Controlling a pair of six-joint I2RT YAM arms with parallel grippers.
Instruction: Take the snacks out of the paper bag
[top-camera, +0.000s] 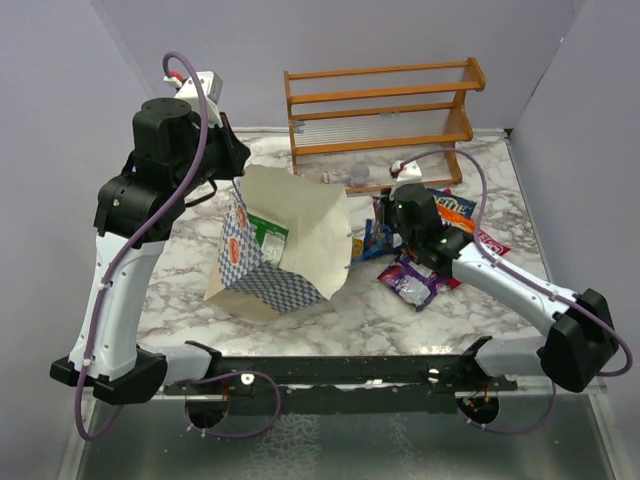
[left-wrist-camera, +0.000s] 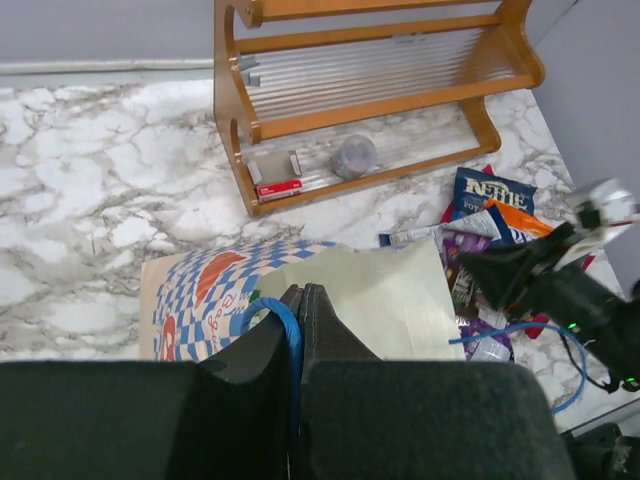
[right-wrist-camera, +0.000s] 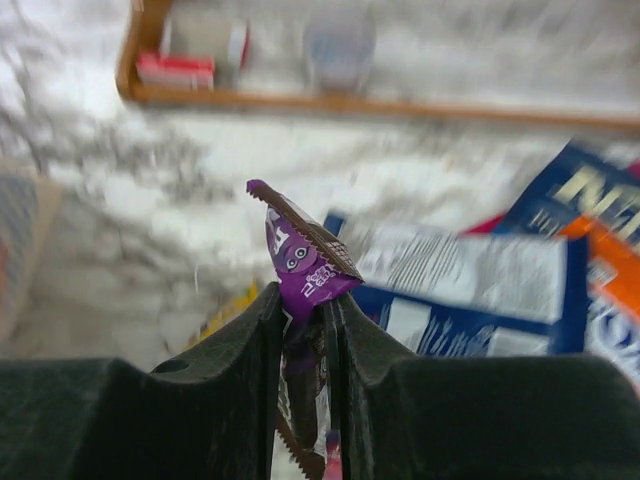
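The paper bag (top-camera: 290, 225) lies tilted at the table's middle, mouth up and to the right, with a green-yellow packet (top-camera: 268, 240) showing inside. My left gripper (left-wrist-camera: 301, 290) is shut on the bag's blue cord handle (left-wrist-camera: 284, 325) above the checkered bag (left-wrist-camera: 200, 290). My right gripper (right-wrist-camera: 300, 295) is shut on a small purple packet (right-wrist-camera: 308, 262), held above the snacks right of the bag. On the table lie a dark blue packet (top-camera: 455, 207), a purple packet (top-camera: 415, 280) and a red one (top-camera: 492, 243). The right wrist view shows dark blue (right-wrist-camera: 590, 190), silver-blue (right-wrist-camera: 460, 270) and orange (right-wrist-camera: 615, 275) packets, blurred.
An orange-brown wooden rack (top-camera: 380, 110) stands at the back of the marble table, with a small clear cup (top-camera: 358, 176) at its foot; the rack (left-wrist-camera: 380, 90) and cup (left-wrist-camera: 353, 155) also show in the left wrist view. Grey walls close the back and sides.
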